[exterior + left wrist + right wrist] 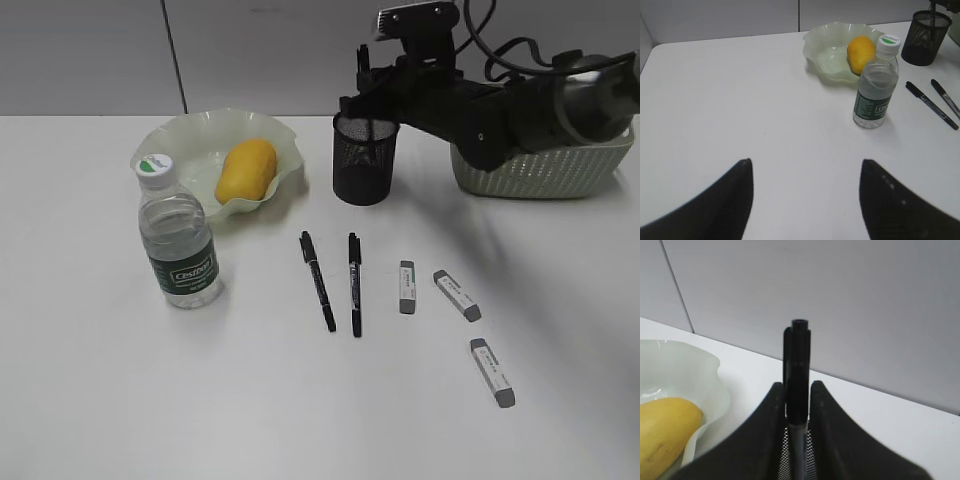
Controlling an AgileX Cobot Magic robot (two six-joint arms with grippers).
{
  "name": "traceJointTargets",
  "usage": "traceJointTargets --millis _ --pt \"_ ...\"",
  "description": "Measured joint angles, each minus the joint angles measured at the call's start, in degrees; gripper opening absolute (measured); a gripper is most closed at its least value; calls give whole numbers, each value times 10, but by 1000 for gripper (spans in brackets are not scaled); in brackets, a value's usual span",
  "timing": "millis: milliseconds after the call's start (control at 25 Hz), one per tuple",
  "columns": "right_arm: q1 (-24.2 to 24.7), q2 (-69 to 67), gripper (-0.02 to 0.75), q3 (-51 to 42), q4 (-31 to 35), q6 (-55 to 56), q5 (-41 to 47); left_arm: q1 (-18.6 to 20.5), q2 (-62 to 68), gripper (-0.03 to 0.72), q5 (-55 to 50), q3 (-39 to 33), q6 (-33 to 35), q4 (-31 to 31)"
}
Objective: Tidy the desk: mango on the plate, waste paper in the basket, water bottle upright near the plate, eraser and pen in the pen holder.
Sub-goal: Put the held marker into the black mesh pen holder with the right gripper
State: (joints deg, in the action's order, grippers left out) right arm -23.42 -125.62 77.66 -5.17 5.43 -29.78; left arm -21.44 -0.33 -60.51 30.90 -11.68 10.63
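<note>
Exterior view, three pens (317,281), three erasers (407,287)

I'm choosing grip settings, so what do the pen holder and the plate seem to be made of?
The pen holder looks like black wire mesh, probably metal, matte: fine see-through grid on its wall. The plate looks like pale green translucent plastic or glass, glossy: light shines through its wavy rim. The pictures cannot tell which.

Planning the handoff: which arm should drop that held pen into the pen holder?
Right. Its claw is already shut on a pen, directly above the pen holder. The left claw is open and empty, well short of the water bottle.
</note>
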Motion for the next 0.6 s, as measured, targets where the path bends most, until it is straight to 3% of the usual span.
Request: traceJointTargets --millis 160,240,400,600 --pt "0 3 453 0 1 0 9 0 0 496 0 0 0 0" --pt "0 17 517 0 2 0 40 0 0 496 0 0 0 0" --pt "0 105 529 0 2 0 182 0 0 496 0 0 0 0" --pt "0 255 444 0 -18 -1 521 0 0 496 0 0 0 0"
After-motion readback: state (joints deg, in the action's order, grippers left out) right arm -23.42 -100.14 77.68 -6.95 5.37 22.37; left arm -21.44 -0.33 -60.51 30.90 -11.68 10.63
